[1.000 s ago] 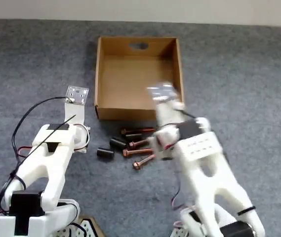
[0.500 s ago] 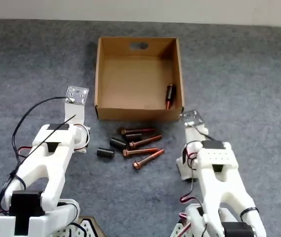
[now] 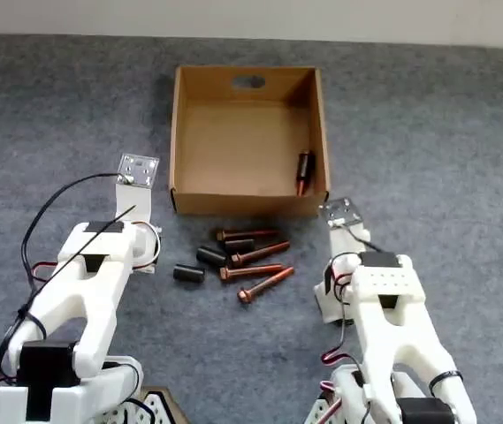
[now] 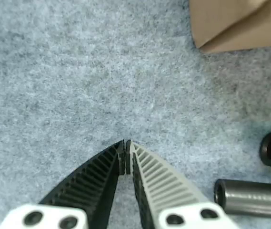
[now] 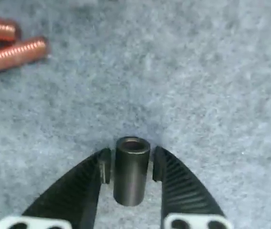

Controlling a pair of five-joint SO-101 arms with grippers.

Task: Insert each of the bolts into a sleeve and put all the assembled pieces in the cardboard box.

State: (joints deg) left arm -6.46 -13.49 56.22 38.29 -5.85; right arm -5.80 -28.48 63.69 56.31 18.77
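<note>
Right end effector point(image 5: 130, 154) has withdrawn from the cardboard box point(image 3: 249, 204), open around a sleeve point(image 5: 131, 177); left end effector point(image 4: 126, 146) clenched.

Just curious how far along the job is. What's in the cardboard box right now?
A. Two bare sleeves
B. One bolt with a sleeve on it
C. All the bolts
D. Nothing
B: a single bolt with a sleeve on it lies inside the box by its right wall, while the other bolts lie loose on the carpet in front of it.
</note>
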